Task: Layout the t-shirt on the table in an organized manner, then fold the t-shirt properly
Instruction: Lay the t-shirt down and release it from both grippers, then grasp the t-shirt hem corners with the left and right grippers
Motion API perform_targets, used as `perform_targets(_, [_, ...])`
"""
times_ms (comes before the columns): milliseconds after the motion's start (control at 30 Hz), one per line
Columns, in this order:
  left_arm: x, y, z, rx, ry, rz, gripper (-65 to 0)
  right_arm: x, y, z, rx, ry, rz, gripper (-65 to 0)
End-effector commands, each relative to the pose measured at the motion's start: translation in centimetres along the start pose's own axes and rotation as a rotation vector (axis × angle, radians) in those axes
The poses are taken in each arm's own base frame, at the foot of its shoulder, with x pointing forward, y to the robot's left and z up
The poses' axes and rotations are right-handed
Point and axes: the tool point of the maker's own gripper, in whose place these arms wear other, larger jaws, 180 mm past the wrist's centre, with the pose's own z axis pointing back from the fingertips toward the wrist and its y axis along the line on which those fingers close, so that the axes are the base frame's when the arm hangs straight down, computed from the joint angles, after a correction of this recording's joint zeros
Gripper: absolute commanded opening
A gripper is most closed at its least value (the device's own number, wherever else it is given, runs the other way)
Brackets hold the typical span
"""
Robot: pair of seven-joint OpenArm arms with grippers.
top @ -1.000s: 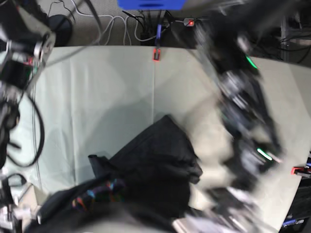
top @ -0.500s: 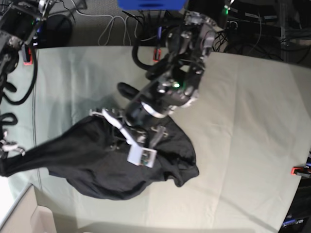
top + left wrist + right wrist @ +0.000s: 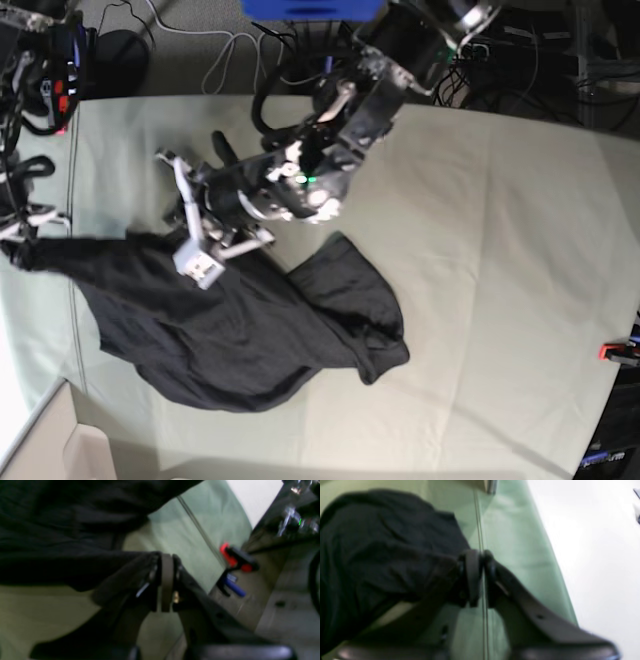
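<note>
Across the lower left of the base view, the t-shirt (image 3: 240, 320) lies as a rumpled, soft charcoal mass on the counter (image 3: 500, 250), whose pale grey-green cloth shows faint creases. Left claw (image 3: 166, 580) is pinched together on a dark fabric fold; right claw (image 3: 477, 576) is likewise clamped on the stretched matte edge at the frame's left.

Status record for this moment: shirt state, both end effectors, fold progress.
t-shirt: crumpled, unfolded, one end drawn out toward the table edge
table: cloth-covered, shirt lies on one side of it
left end effector: at the shirt's edge, jaws nearly together, grip unclear
right end effector: at the drawn-out end, jaws nearly together, grip unclear
layout: not yet flat
fold: not started
</note>
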Motion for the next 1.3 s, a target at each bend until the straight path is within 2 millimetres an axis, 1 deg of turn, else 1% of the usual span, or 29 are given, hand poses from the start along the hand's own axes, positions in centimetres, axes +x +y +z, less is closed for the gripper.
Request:
perform_targets(0, [2.1, -1.4, -0.3, -0.040, -0.041, -0.048, -56.3, 1.6, -0.4, 0.1, -0.003, -0.054, 0.011, -51.8])
perform_targets(33, [2.0, -1.9, -0.6, -0.054, -0.028, -0.079, -51.5, 1.3, -0.4, 0.2, -0.002, -0.047, 0.013, -47.7])
perform_targets(67, [1.4, -2.3, -0.8, -0.064, -0.008, -0.112, -45.2, 1.0, -0.3, 0.4, -0.001, -0.043, 0.012, -44.0])
perform_targets(100, [1.1, -2.5, -0.9, -0.070, 0.002, -0.131, -40.9, 1.0, -0.1, 0.6, -0.002, -0.048, 0.002, -40.6])
perform_targets(133, [0.8, -2.7, -0.9, -0.073, 0.009, -0.141, -36.8, 1.2, 0.1, 0.7, -0.005, -0.060, -0.010, -38.1])
perform_targets(200, [0.9, -2.8, -0.9, -0.075, 0.007, -0.145, -29.4, 1.7, -0.7, 1.4, -0.041, -0.085, -0.036, -34.3])
perform_targets(267, [1.2, -2.6, -0.1, -0.068, -0.011, -0.162, -24.1, 1.9, -0.3, 1.9, -0.050, -0.104, -0.071, -32.7])
perform_targets(367, [2.1, -1.7, 2.0, -0.048, -0.056, -0.206, -19.7, 2.3, 0.9, 2.4, -0.025, -0.119, -0.071, -32.8])
perform_targets(433, [2.1, -0.1, 4.0, -0.008, -0.081, -0.218, -17.9, 1.7, 3.2, 2.1, 0.039, -0.105, -0.075, -32.8])
perform_targets(500, [2.1, 2.8, 6.5, 0.070, -0.119, -0.168, -16.8, 0.8, 5.1, 2.3, 0.093, -0.084, -0.080, -32.5])
perform_targets(633, [0.6, 11.4, 11.5, 0.296, -0.178, 0.036, -16.5, -0.8, 9.4, 2.0, 0.235, -0.047, -0.071, -32.4])
perform_targets(700, [-0.8, 14.8, 13.8, 0.392, -0.197, 0.130, -16.5, -1.4, 11.3, 2.0, 0.289, -0.026, -0.065, -32.3])
perform_targets(800, [-2.4, 18.1, 15.5, 0.483, -0.217, 0.256, -16.5, -3.0, 14.5, 1.8, 0.377, 0.020, -0.062, -32.3])
perform_targets(867, [-4.7, 20.0, 15.9, 0.522, -0.199, 0.347, -16.5, -4.1, 16.1, 1.6, 0.418, 0.051, -0.065, -32.3])
perform_targets(900, [-5.6, 20.5, 15.7, 0.533, -0.185, 0.380, -16.5, -4.7, 16.5, 1.5, 0.428, 0.066, -0.068, -32.3])
perform_targets(967, [-7.7, 20.9, 14.5, 0.528, -0.142, 0.441, -16.5, -5.2, 17.0, 0.9, 0.438, 0.083, -0.078, -32.3])
perform_targets(1067, [-9.3, 21.8, 13.3, 0.522, -0.093, 0.492, -16.5, -7.2, 17.9, 0.3, 0.459, 0.139, -0.094, -32.3])
perform_targets(1133, [-10.3, 22.2, 12.7, 0.521, -0.072, 0.517, -16.5, -8.3, 17.9, 0.2, 0.468, 0.167, -0.080, -32.3])
perform_targets(1167, [-10.7, 22.3, 12.5, 0.524, -0.080, 0.526, -16.5, -8.4, 18.3, -0.1, 0.482, 0.174, -0.071, -32.3])
perform_targets(1233, [-10.5, 22.8, 12.3, 0.537, -0.124, 0.522, -16.5, -9.1, 18.9, -0.3, 0.497, 0.196, -0.069, -32.3])
perform_targets(1267, [-10.3, 22.9, 12.2, 0.542, -0.146, 0.519, -16.5, -9.5, 18.7, -0.3, 0.496, 0.206, -0.067, -32.3])
